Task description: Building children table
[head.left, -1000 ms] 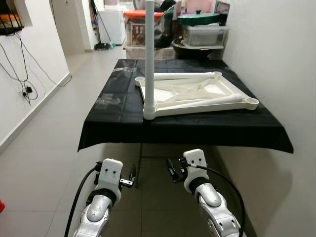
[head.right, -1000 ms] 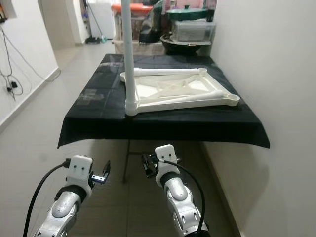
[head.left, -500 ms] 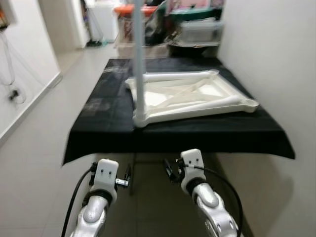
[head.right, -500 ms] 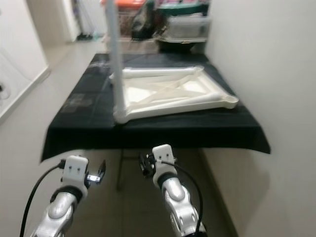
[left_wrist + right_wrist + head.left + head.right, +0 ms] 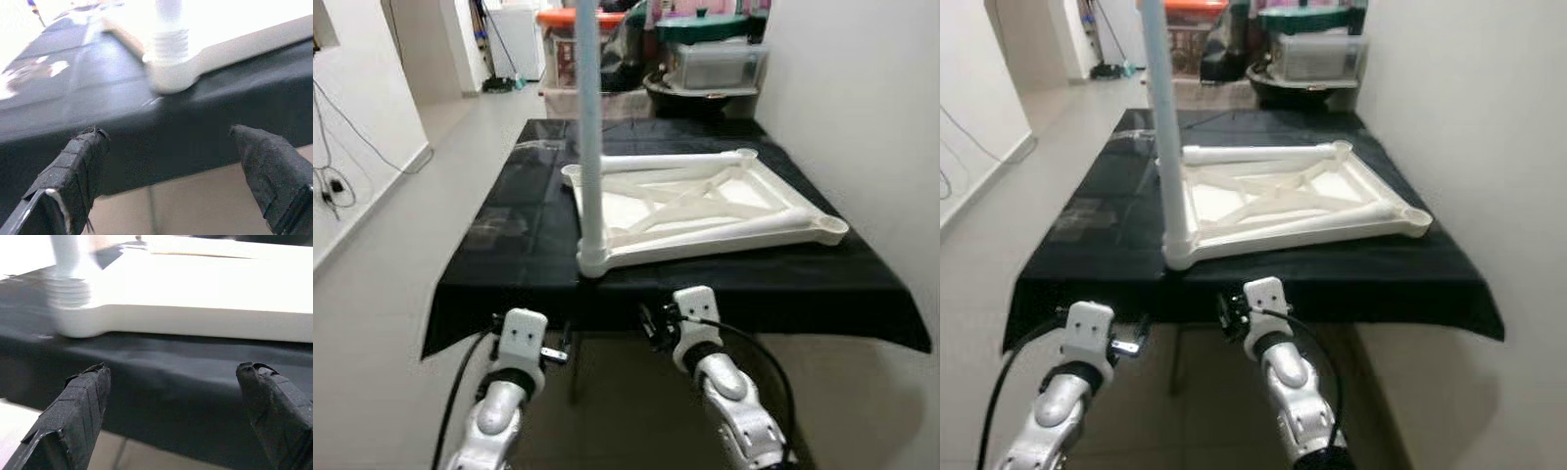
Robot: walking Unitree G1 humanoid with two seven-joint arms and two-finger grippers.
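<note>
Two grippers hang low, just in front of the near edge of a table under a black cloth. The left gripper has its fingers spread wide and holds nothing — the right gripper is the same. On the cloth lies a white table frame, upside down. One white leg stands straight up from its near left corner. Farther back sit plastic boxes — the floor is pale tile. No writing can be read.
</note>
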